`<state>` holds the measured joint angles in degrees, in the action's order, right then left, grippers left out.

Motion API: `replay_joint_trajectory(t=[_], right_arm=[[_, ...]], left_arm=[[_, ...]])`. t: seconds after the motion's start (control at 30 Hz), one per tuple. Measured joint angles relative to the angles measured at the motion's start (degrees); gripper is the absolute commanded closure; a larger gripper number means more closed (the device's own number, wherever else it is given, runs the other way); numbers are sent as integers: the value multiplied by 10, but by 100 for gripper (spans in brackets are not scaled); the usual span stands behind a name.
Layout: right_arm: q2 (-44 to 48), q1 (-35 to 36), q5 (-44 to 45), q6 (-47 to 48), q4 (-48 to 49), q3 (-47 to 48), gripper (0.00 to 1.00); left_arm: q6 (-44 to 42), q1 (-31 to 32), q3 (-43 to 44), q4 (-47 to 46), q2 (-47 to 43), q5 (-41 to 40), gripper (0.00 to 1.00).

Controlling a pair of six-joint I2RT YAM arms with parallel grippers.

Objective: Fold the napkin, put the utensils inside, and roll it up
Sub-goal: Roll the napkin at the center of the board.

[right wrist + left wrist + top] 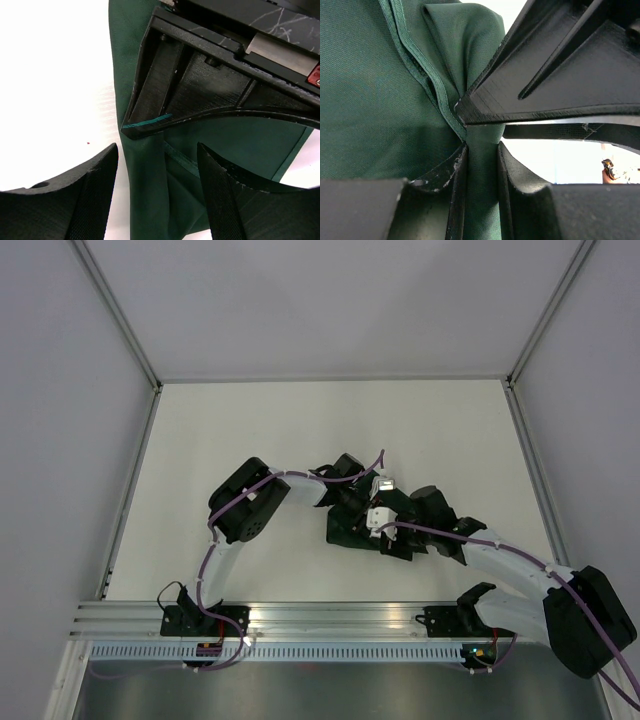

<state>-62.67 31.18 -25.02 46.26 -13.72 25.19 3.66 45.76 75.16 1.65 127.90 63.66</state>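
napkin (375,100) pinched in left gripper (481,150); right gripper (157,157) spread, seemingly astride it

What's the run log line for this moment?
left fingers: shut on dark green cloth napkin | right fingers: open over napkin

Desk (300,430): plain white top, closed in by pale panels (60,440) on the left, right and far sides, with an aluminium rail (330,618) running along its near edge. The dark green napkin (145,200) lies near the middle of the desk, gathered into folds with a stitched hem showing. In the right wrist view a long strip of it rests on the white surface, with a straight left edge.
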Motion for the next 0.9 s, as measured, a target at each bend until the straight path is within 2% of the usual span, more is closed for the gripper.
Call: replay_joint_trajectory(t=[0.4, 0.53, 0.6, 0.67, 0.7, 0.73, 0.8, 0.9], right_arm=[[-23, 21, 1, -3, 25, -19, 36], [-28, 21, 2, -9, 32, -22, 46], [-29, 21, 5, -10, 37, -22, 50], [-31, 21, 6, -12, 38, -22, 62], [-33, 21, 5, -14, 38, -22, 66], [-37, 23, 6, -13, 38, -21, 72], [-44, 23, 5, -11, 37, -17, 76], [-57, 23, 2, -8, 22, -4, 80]], left_arm=[[5, -1, 3, 2, 4, 4, 98], [9, -1, 5, 4, 7, 9, 97], [10, -1, 5, 5, 7, 10, 94], [12, -1, 5, 6, 7, 11, 84], [12, -1, 5, 6, 7, 11, 75], [13, -1, 5, 6, 7, 11, 72], [14, -1, 5, 8, 7, 12, 67], [15, -1, 5, 9, 6, 10, 64]])
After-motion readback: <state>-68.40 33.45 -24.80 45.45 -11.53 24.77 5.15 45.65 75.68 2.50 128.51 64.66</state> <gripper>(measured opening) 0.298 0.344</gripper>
